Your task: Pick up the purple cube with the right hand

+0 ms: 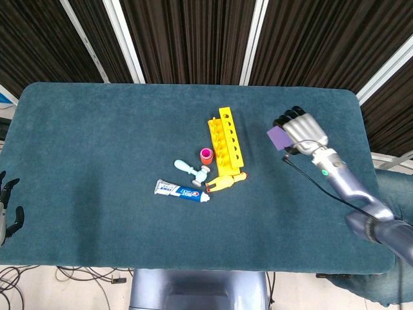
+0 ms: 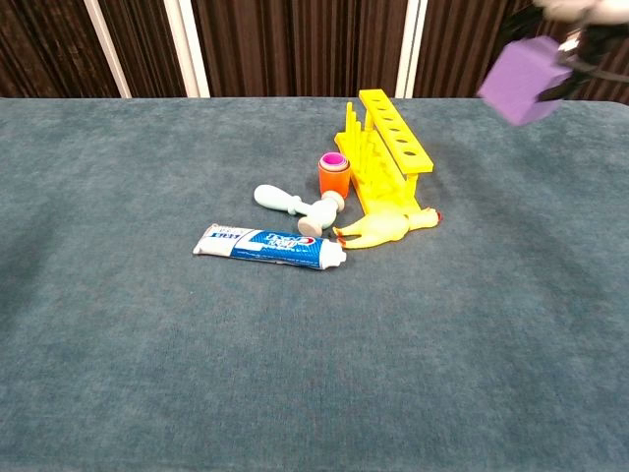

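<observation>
My right hand [image 1: 301, 131] grips the purple cube [image 1: 279, 137] and holds it in the air, right of the yellow rack [image 1: 226, 141]. In the chest view the purple cube [image 2: 526, 81] hangs high at the upper right, with only a sliver of the right hand [image 2: 580, 20] showing at the frame's top edge. My left hand [image 1: 8, 213] sits low at the far left edge of the head view, off the table, fingers apart and holding nothing.
On the teal table [image 1: 97, 148] lie a yellow rack [image 2: 388, 147], an orange-and-pink cup [image 2: 334, 173], a light blue toy hammer [image 2: 295, 206], a toothpaste tube [image 2: 267, 247] and a yellow rubber chicken [image 2: 385, 226], all clustered mid-table.
</observation>
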{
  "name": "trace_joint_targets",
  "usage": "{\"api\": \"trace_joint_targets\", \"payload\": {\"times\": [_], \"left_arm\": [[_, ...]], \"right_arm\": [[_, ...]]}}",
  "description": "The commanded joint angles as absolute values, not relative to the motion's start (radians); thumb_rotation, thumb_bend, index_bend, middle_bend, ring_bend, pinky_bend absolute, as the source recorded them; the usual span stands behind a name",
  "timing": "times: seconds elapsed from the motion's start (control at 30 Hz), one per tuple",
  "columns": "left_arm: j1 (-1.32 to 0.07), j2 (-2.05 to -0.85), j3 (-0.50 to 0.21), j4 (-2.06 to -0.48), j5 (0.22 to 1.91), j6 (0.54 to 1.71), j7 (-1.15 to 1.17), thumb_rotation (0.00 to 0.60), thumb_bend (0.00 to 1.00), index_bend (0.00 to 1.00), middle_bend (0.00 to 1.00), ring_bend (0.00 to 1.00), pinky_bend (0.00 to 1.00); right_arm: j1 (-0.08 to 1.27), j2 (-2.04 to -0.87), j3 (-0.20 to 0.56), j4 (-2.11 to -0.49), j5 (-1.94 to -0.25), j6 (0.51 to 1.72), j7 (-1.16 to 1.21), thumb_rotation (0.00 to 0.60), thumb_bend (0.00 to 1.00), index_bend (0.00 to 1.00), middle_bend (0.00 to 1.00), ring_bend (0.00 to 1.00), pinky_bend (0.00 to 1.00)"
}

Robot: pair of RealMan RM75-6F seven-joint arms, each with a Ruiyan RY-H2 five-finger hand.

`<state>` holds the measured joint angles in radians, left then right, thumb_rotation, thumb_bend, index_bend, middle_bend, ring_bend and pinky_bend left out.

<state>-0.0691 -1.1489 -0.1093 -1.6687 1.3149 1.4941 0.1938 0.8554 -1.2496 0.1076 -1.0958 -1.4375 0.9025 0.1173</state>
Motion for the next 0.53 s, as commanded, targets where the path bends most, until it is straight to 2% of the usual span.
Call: {"api": "trace_joint_targets", "payload": {"times": [0.03, 0.3, 0.53], "left_arm": [[-0.07, -1.15, -0.109, -1.668, 1.314, 1.493, 0.194, 0.6, 0.52, 0.14, 0.0, 0.0, 0.0], [-0.073, -1.156, -0.105, -1.665, 1.322, 1.491, 0.202, 0.6, 0.52, 0.14, 0.0, 0.0, 0.0], [-0.073, -1.16, -0.106, -1.664, 1.322, 1.496, 0.205, 0.6, 0.52, 0.14, 0.0, 0.0, 0.0]], "right_arm": [[0.712, -1.079, 0.113, -1.306, -1.417, 1.085, 0.084, 0.6, 0.54, 0.39, 0.48, 0.22, 0.16], [0.544, -0.978, 0.108, -1.467, -1.492, 1.363, 0.137, 0.6, 0.54, 0.39, 0.48, 0.22, 0.16], [0.48, -0.938, 0.095, -1.531, -1.569, 1.462, 0.167, 0.6, 0.54, 0.39, 0.48, 0.22, 0.16]]}}
